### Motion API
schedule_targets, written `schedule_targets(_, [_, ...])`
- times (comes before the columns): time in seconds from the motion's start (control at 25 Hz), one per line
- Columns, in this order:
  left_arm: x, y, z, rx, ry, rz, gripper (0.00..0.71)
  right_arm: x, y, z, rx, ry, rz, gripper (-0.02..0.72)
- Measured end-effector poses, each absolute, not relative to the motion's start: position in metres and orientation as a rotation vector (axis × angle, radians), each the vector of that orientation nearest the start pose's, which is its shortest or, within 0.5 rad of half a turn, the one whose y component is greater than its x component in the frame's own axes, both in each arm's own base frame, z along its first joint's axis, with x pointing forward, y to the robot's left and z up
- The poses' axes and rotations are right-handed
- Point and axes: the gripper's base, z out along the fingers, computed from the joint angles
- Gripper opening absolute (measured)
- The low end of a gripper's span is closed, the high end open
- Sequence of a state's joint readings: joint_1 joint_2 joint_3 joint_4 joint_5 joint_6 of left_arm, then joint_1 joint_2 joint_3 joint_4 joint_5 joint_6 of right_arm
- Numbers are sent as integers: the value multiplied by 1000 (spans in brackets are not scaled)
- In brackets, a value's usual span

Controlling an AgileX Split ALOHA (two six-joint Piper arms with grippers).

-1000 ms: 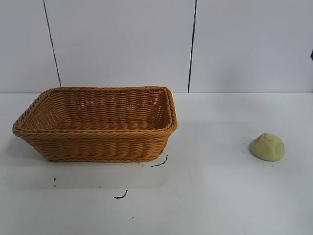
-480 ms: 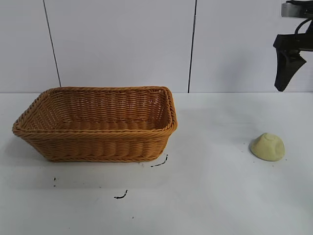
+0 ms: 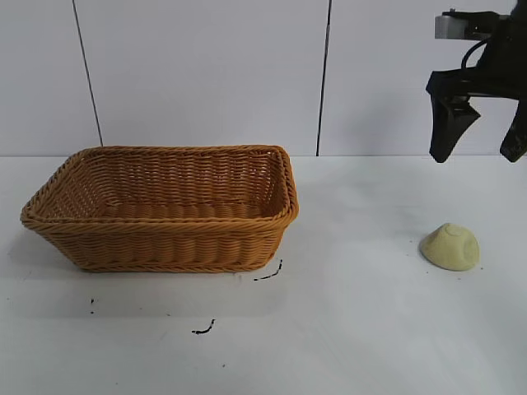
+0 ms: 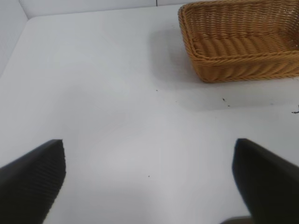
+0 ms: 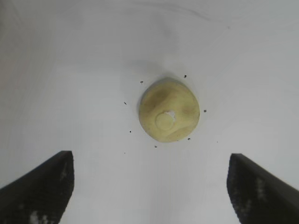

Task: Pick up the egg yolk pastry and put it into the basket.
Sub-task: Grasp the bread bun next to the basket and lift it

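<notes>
1. Your pastry point(image 3: 450, 246) sits alone on the white table point(image 3: 362, 329), on the right side and well apart from the basket point(image 3: 160, 208). Nothing touches it, so you have a free approach from above.
2. It rests on its flat base with the dome up. In the right wrist view the pastry point(image 5: 169, 109) lies between the two dark fingers and ahead of them, which suggests the tool is already lined up over it on purpose.
3. The right gripper point(image 3: 479, 152) hangs high above the table, over and slightly behind the pastry, fingers pointing straight down. Its jaws stand wide, with a gap clearly broader than the pastry, and they hold nothing.
4. That width looks chosen so you can drop a finger on either side of the dome without nudging it. The smooth, rounded top will likely slip if you close too high, so aim low on its sides.
5. The basket stands on the left side of the table, open side up, nothing visible inside. Its flared walls give you a wide target for the drop.
6. The left gripper point(image 4: 149, 186) does not appear in the exterior view. Its own camera shows it over bare table with the basket point(image 4: 240, 51) farther off, jaws spread wide and empty; it looks parked.
7. By my reading, you are at the approach stage: pickup not yet done.
</notes>
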State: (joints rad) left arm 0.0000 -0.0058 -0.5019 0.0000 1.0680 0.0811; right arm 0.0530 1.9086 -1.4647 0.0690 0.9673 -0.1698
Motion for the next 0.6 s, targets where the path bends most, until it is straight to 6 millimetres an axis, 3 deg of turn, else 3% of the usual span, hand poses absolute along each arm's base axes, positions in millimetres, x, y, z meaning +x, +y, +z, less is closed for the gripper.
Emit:
schedule_targets(0.32, [-6, 0, 277, 83, 2043, 51, 697, 415, 26, 157, -213, 2935, 65, 634])
schedule_targets(0.6, [-6, 0, 277, 83, 2043, 51, 697, 419, 26, 117, -186, 3008, 68, 634])
